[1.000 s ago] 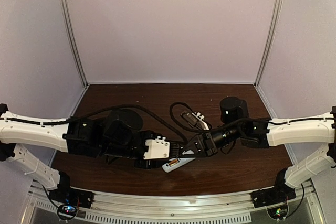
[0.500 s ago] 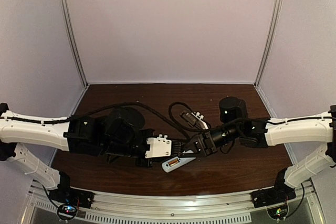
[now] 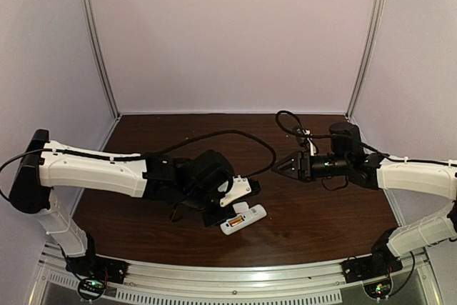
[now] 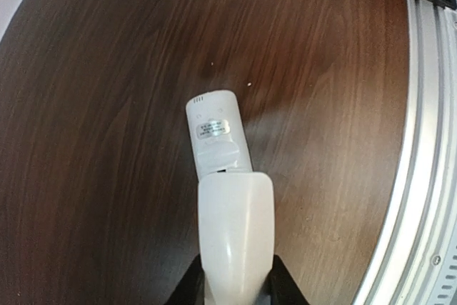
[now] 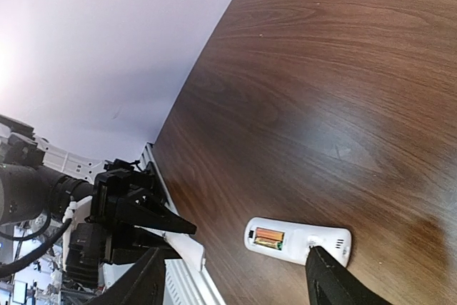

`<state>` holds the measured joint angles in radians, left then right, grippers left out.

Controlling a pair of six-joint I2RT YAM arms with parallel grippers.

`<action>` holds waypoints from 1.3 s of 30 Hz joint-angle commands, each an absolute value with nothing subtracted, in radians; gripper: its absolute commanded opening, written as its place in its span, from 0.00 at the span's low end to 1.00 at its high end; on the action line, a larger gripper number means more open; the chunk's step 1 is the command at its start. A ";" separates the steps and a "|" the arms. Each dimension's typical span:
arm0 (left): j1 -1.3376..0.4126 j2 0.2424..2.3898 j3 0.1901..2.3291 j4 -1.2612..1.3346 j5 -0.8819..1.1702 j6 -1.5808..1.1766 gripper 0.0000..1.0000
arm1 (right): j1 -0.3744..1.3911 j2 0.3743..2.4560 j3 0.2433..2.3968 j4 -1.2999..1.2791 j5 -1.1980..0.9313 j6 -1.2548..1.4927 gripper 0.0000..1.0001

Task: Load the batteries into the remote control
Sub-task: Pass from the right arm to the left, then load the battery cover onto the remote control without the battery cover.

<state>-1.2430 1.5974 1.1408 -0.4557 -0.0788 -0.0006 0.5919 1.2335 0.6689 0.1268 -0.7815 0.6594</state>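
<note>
Showing remote control point(image 4: 218, 133) back-up on tabletop point(image 4: 100, 148), long axis straight ahead of left gripper point(image 4: 237, 283), jaws narrow on white cover point(image 4: 235, 226); right gripper point(image 3: 284, 166) well apart, jaws wide and empty.

The small white oblong plastic remote control point(image 3: 243, 218) lies on the dark brown wooden table point(image 3: 321, 226), near its front edge, between the two arms. Two slim orange cylindrical batteries sit in its open compartment. The small plain white plastic cover piece point(image 4: 235, 226), between the left gripper's point(image 4: 237, 280) fingers, is held up off the remote. The right gripper point(image 3: 283, 164) hangs behind and right of the remote, well apart.
</note>
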 commanded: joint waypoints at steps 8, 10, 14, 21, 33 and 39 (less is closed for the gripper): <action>-1.177 1.831 1.306 -0.646 -0.001 -0.283 0.18 | 0.560 1.292 0.602 0.148 -0.721 0.619 0.63; -1.169 1.846 1.312 -0.655 0.034 -0.284 0.20 | 0.554 1.303 0.593 0.169 -0.727 0.625 0.62; -1.169 1.890 1.333 -0.687 0.031 -0.283 0.21 | 0.532 1.315 0.574 0.201 -0.742 0.635 0.62; -1.164 1.944 1.385 -0.707 0.035 -0.264 0.22 | 0.505 1.325 0.561 0.220 -0.778 0.636 0.61; -1.159 1.985 1.430 -0.731 0.035 -0.264 0.23 | 0.498 1.332 0.541 0.249 -0.805 0.643 0.60; -1.159 2.008 1.447 -0.745 0.041 -0.268 0.23 | 0.499 1.333 0.539 0.252 -0.811 0.644 0.60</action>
<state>-1.1656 1.9827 1.4193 -0.7292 0.0273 -0.2607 0.5053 1.3247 0.5495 0.2230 -0.7944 0.6361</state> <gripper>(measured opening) 0.262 0.598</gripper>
